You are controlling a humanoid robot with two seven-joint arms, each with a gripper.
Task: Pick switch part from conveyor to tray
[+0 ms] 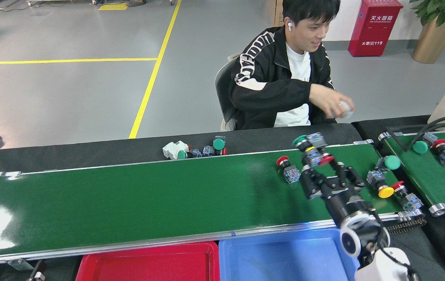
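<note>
The right tool (318, 166), black w/ dark fingers, is seen raised above the far right part of the glossy dark-green conveyor belt w/ silver rails (148, 199). Its fingers are clamped on a cluster of switch parts w/ green and red caps (311, 150), held clear of the belt. 1 red-capped switch part w/ blue-grey body (288, 169) lies on the belt just left of the tool. A blue plastic tray (281, 257) and red plastic tray (148, 265) sit at the near edge. Left tool just visible at the bottom-left edge.
</note>
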